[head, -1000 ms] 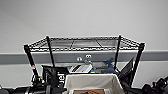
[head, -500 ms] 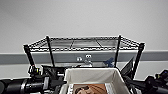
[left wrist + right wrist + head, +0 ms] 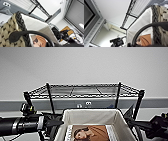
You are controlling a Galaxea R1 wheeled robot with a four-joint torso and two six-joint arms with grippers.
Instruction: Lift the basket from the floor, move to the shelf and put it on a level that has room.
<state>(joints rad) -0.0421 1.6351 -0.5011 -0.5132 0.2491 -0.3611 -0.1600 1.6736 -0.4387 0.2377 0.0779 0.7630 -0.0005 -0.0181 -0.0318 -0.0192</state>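
The basket [image 3: 92, 122] hangs between the robot's two arms in front of the shelf [image 3: 85, 93], its pale cloth lining open to the head camera and a picture of a face [image 3: 87, 133] lying flat on its bottom. Its rim sits below the level [image 3: 82, 90], the rack's top wire grid, which stands against a light wall with a grey band running behind the posts.

The left arm [image 3: 22, 124] reaches in to the basket's left side, and the right arm [image 3: 155, 127] to its right side; both meet the basket at its end walls. In the left wrist view the woven cream wall with its dark braided rim [image 3: 21, 25] stands close to the camera, with a black loop handle [image 3: 31, 34] arching across it. The right wrist view gives the opposite end: the same braided rim [image 3: 154, 22] and the other black loop handle [image 3: 144, 30], with the rack's posts rising beyond.

Both claws are closed on the basket.
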